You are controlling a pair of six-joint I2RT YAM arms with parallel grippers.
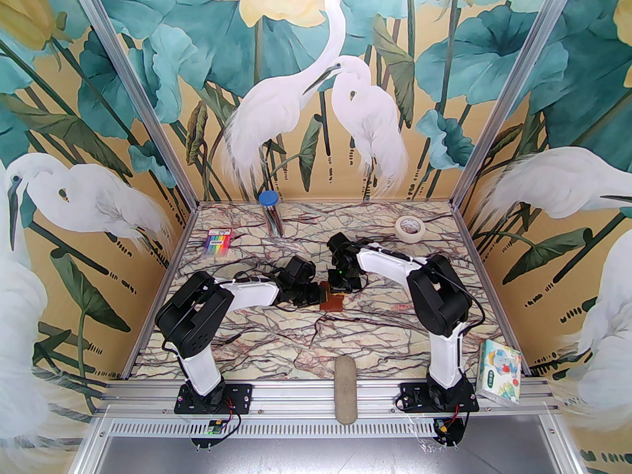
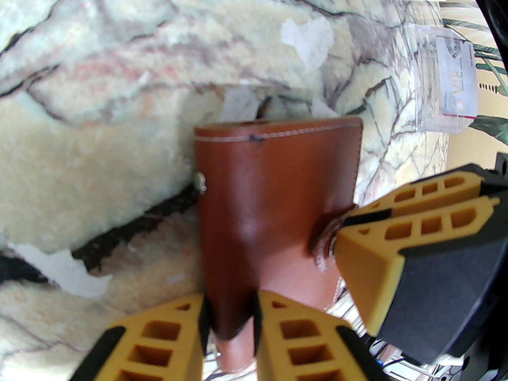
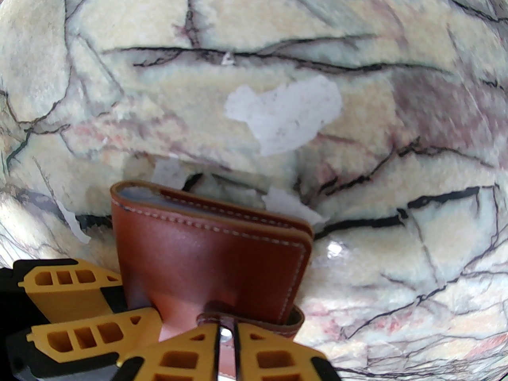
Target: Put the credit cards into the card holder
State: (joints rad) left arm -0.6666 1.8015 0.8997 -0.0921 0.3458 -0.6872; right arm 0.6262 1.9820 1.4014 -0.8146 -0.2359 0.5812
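Down at the near edge the two arm bases sit bolted. Both arms reach in to mid-worktop, where the left gripper (image 1: 316,295) and right gripper (image 1: 340,284) meet over the brown holder (image 1: 332,306), well apart from every edge.

Left wrist now: the left gripper (image 2: 230,312) is clamped across the holder (image 2: 278,173), pinching its near end so the leather bows between the fingers. From the side, the right gripper (image 2: 342,228) nips the snap tab. Up by the painted wall, well apart, lies a pale card (image 2: 456,81) with something clear around it.

Right wrist: the right gripper (image 3: 226,333) is nearly together, with the tab and its stud caught between. The left gripper (image 3: 135,298) grips alongside. Bluish sleeves (image 3: 135,193) peek from the far end of the holder (image 3: 210,248).

Handling, I'd say: light, soft leather that buckles rather than resists, so pin the body and pull the tab gently. That card looks thin, stiff and slick, so take it by an edge, not flat-on.
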